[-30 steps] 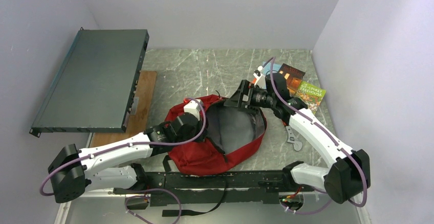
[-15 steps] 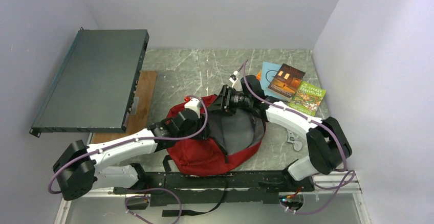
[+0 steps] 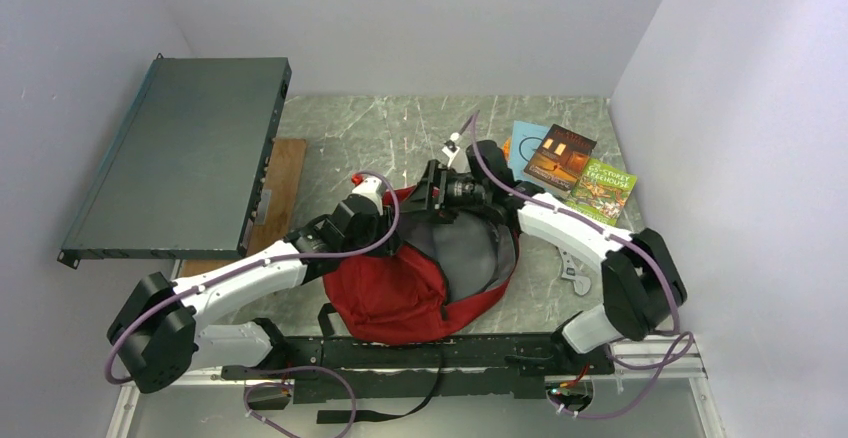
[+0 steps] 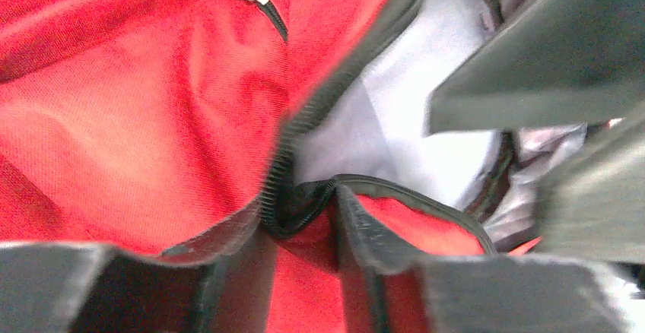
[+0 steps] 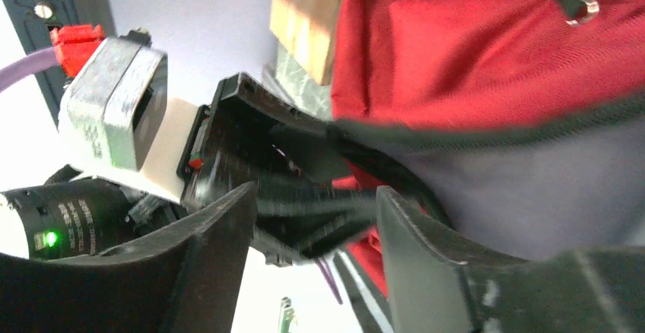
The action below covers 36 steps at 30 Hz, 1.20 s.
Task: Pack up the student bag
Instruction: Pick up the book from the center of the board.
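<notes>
The bag [image 3: 400,293] lies open mid-frame, grey lining showing. The left gripper [image 4: 300,230] stands part-open astride its zip rim, seemingly not pinching. The right gripper [image 5: 308,211], jaws apart, meets it at the bag's upper rim.

Both my arms reached forward and inward, tips nearly meeting; my left claw [image 3: 392,216] [image 4: 300,223] was slightly open, my right claw [image 3: 424,194] [image 5: 313,196] stood partly spread.
</notes>
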Tool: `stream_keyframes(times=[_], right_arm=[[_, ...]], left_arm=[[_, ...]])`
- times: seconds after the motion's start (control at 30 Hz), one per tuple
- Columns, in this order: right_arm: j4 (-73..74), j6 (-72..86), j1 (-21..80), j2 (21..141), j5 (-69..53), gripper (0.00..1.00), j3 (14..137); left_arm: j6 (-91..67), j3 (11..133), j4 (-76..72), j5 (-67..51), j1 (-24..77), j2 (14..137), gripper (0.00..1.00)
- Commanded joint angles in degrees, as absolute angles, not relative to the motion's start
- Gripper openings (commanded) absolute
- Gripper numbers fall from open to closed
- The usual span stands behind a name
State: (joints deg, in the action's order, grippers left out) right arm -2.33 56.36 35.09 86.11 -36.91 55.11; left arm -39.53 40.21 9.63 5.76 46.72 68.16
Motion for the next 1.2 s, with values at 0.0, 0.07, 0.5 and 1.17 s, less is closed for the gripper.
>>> stream_keyframes(times=[0.0,0.07,0.5,1.17], right_arm=[[13.93,43.22,30.41,77.75,-31.23,0.7,60.39],[23.1,38.16,25.8,73.89,-28.0,0.76,61.41],[17.01,37.79,-13.81,68.38,-19.14,0.99,51.83],[6.27,33.31,-20.93,108.19,-20.45,0.45,67.65]], left_arm=[[-37.06,39.73,6.22,1.96,44.55,68.72,0.24],[-35.87,39.04,5.79,0.99,44.12,67.88,0.15],[-33.65,38.64,5.69,-8.83,43.67,66.03,0.03],[-28.48,43.31,9.77,-12.16,43.67,69.43,0.0]])
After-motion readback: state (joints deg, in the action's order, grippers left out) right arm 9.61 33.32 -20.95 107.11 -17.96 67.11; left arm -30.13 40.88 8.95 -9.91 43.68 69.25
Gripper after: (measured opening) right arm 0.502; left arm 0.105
